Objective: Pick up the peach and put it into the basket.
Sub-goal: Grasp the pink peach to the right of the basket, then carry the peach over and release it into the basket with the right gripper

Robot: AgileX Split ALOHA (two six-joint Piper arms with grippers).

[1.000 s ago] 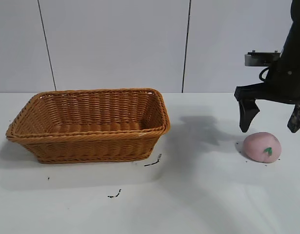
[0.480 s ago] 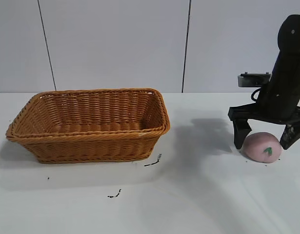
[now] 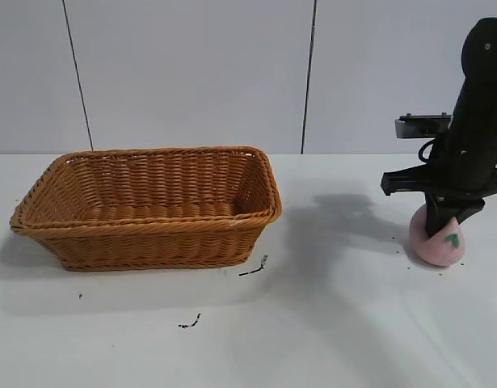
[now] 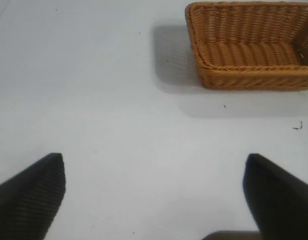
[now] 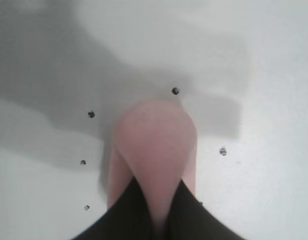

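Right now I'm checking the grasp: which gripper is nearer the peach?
Right. The right gripper is closed on the peach, jaws squeezing it on the table. The left gripper hovers open over bare table, short of the basket.

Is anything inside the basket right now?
Nothing shows inside the basket: only bare weave on its floor. The near wall hides the front strip of the floor. The peach sits on the table, pinched by the right hand.
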